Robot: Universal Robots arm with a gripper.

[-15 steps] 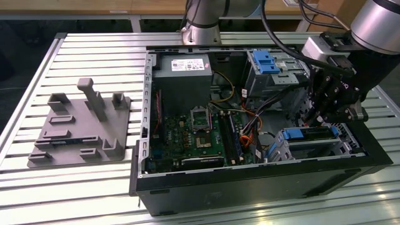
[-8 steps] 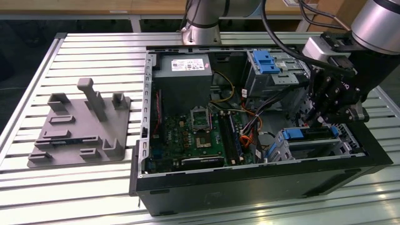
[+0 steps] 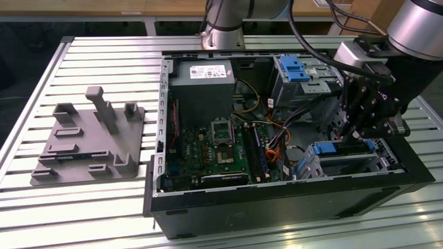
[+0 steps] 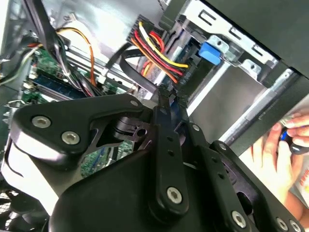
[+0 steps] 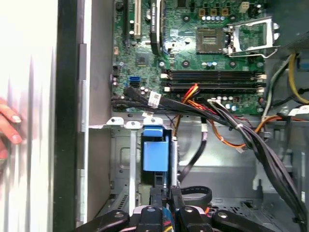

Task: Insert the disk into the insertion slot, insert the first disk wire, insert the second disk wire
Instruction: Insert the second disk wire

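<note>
we see the gripper (image 3: 351, 136) lowered into the open computer case (image 3: 277, 199), just above the insertion slot (image 3: 346, 161) at the case's front corner. its fingers (image 4: 164, 104) are pressed together, pinching a black wire connector (image 5: 164, 193) beside the disk (image 5: 155, 150), whose blue carrier sits in the slot.

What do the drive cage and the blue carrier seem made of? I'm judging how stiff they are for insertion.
The insertion slot looks like bare sheet metal: silvery grey, thin folded edges. The disk's blue carrier looks like moulded plastic: uniform bright colour, soft sheen.
</note>
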